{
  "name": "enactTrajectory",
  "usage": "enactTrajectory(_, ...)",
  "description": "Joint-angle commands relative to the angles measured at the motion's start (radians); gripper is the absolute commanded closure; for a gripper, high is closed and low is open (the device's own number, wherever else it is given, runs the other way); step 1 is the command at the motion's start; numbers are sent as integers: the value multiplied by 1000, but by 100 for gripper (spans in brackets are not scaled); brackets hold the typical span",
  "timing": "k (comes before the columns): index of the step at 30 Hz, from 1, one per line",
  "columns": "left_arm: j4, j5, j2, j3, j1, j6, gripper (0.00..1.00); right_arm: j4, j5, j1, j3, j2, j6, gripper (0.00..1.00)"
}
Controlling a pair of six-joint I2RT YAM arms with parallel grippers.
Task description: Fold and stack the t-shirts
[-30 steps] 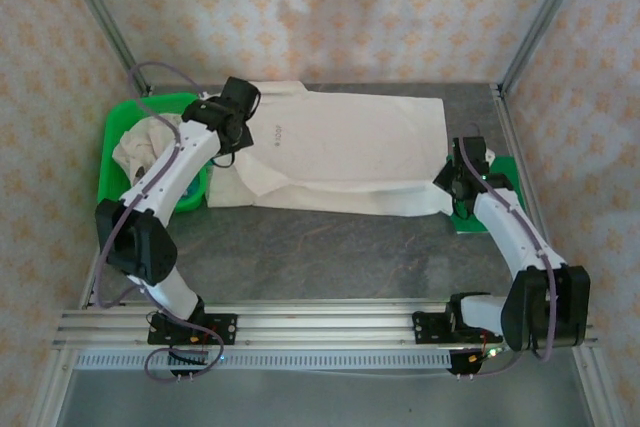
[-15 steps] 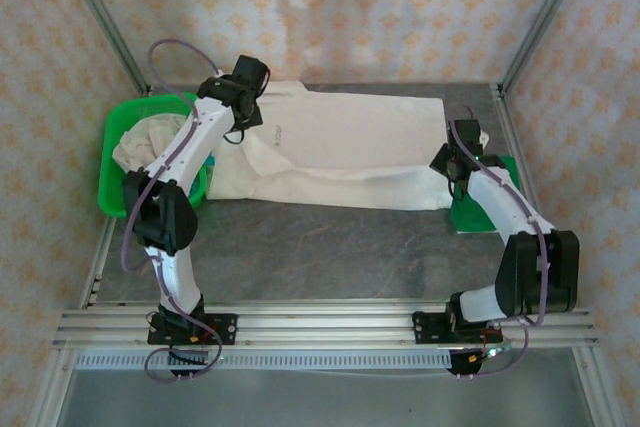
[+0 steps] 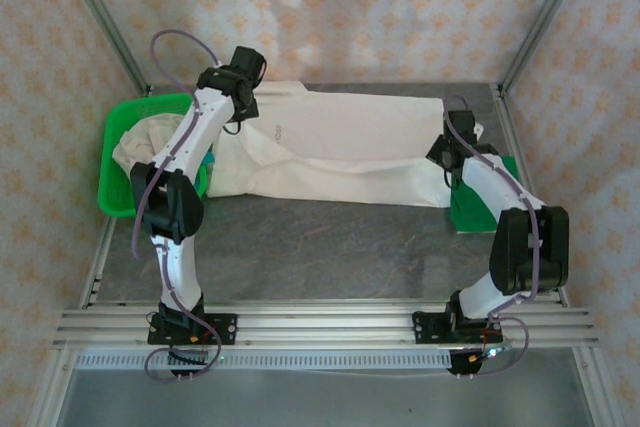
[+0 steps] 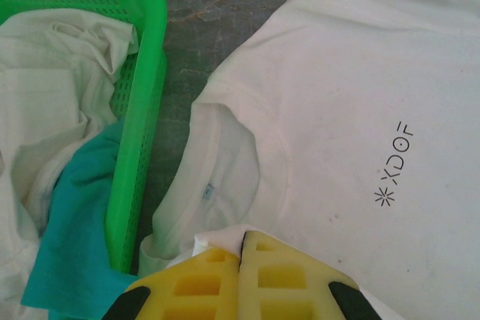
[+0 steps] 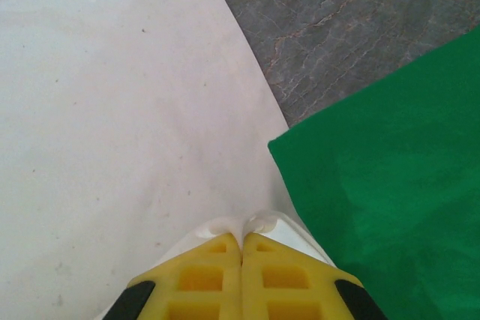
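As it lies, the cream t-shirt [image 3: 340,147] runs left-right, collar [image 4: 196,148] toward basket [image 4: 142,95].

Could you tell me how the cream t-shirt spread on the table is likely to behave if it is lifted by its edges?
Probably floppy: the cream t-shirt bunches where the left gripper and right gripper pinch it, so its middle would likely sag. It looks thin, so probably light.
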Motion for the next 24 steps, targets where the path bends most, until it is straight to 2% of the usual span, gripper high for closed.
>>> enactTrajectory(1, -28, -42, 24, 58, 16, 48, 100, 31, -4, -9, 57, 37, 6, 100)
enactTrajectory(13, -63, -23, 165, 235, 35, 120, 100, 27, 5, -9, 135, 138, -27, 100)
enactTrajectory(24, -32, 2, 211, 251, 44, 149, 100, 25, -9, -9, 217, 233, -50, 100)
